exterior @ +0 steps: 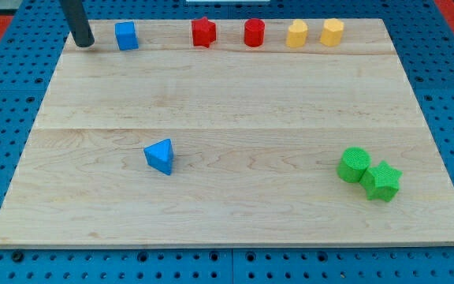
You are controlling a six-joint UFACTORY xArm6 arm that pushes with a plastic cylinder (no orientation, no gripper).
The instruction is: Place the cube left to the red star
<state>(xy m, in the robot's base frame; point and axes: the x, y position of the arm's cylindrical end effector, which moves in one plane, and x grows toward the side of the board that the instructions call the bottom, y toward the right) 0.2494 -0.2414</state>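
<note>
My tip (84, 44) rests bare on the board (211, 102), holding nothing. Blue cube (126, 35) just to its right; red star (203, 32) farther right.

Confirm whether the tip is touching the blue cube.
No: my tip stands apart from the blue cube, on its left in the view.

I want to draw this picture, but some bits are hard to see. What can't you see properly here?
- The rod above my tip: cut off by the view's top edge, so the arm is unseen.
- Whether my tip touches the blue cube: it stands just to the cube's left, with a small gap showing.
- The green star and green cylinder: they sit together, and the star hides part of the cylinder.
- The yellow blocks: too small to name shapes.
</note>
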